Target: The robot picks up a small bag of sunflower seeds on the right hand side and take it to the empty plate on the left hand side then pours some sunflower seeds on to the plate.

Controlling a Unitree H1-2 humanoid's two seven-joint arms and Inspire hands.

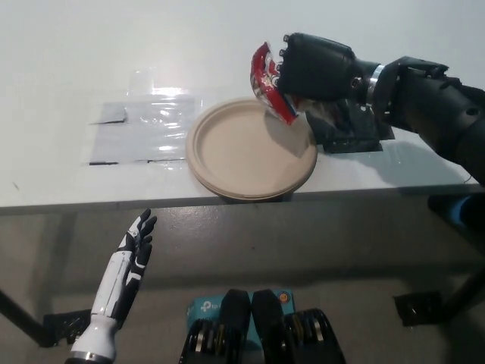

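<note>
The black right robot hand (314, 67) sat in the upper right of the frame, fingers wrapped around the small red-and-white foil bag of sunflower seeds (268, 82). The bag hung tilted over the upper right rim of the round tan paper plate (251, 149), which lay at the frame's centre on the white counter (227, 38) and looked bare (no seeds were visible on it). Just right of the plate stood a dark flat stand (351, 130), under the black forearm. By my reading, carrying was done and pouring was in hand: the next move called for tipping the bag's mouth further down over the plate's middle, gently, so only some seeds fell. The white left robot hand (130, 254) rested at the lower left, below the counter's edge, fingers spread and empty.
</note>
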